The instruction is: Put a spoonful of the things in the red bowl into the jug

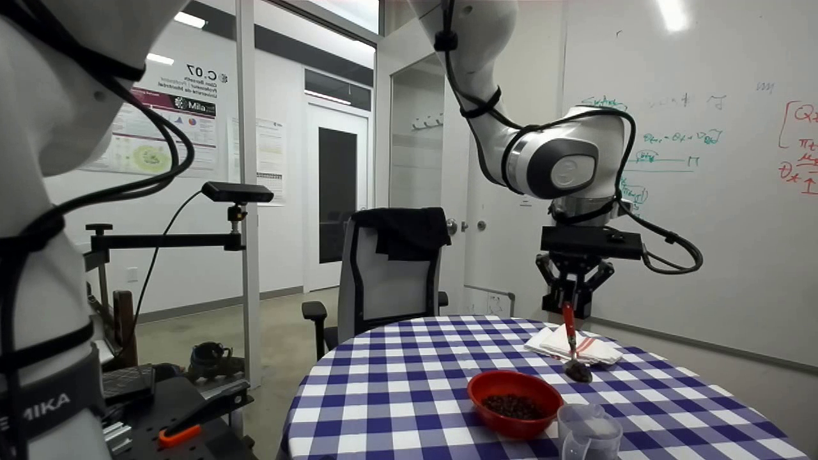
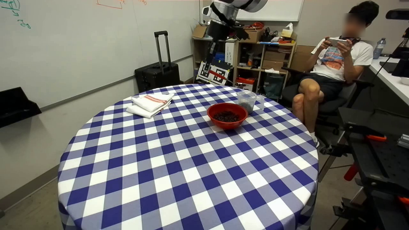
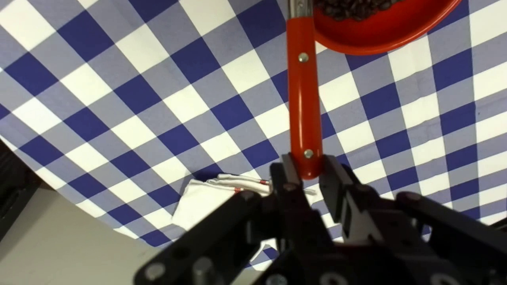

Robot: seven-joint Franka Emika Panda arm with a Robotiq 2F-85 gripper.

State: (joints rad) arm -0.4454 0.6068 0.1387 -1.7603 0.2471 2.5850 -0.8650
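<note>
Tbl below, spoon in end effector

The wrist view's top edge crops the red bowl and spoon, an exterior view's bottom edge the jug

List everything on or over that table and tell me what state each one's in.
gripper: shut on the spoon
spoon: held in the air, its end loaded with dark bits
red bowl: upright, partly filled with dark bits
jug: upright, dark contents low inside
white cloth: folded
checked tablecloth: spread out
</note>
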